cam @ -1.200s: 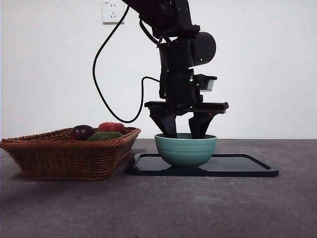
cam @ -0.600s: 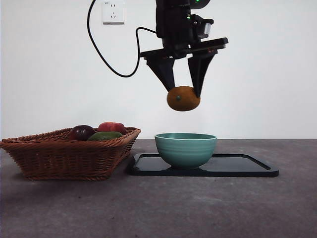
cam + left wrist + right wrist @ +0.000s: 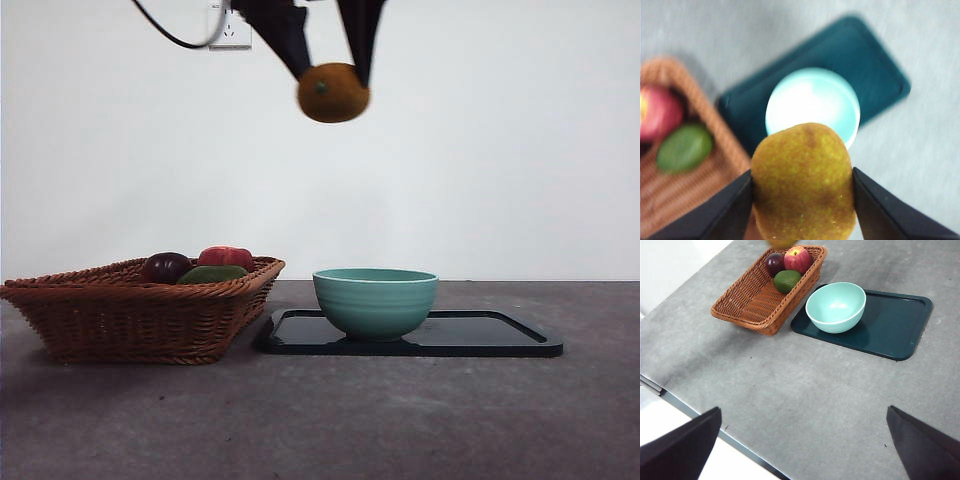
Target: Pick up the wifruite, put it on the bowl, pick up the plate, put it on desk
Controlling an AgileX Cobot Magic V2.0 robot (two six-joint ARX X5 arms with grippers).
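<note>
The left tool (image 3: 802,200) is clamping the fruit (image 3: 333,92) by its two opposite sides, holding it high in the air above the bowl (image 3: 375,301); it looks firm, light and rounded, so it is likely calling for a hold across its widest part. That arm is reaching down from the top edge of the front view, the bowl is sitting on the dark tray (image 3: 500,335) on the tabletop (image 3: 400,420), and the right tool (image 3: 800,450) is waiting well apart, jaws spread.

no readable text, no labels, brands or numbers anywhere

Worktop (image 3: 330,420): grey-brown, matte, blotched. On it, wicker basket (image 3: 140,312) just beside dark tray (image 3: 500,338).
</note>
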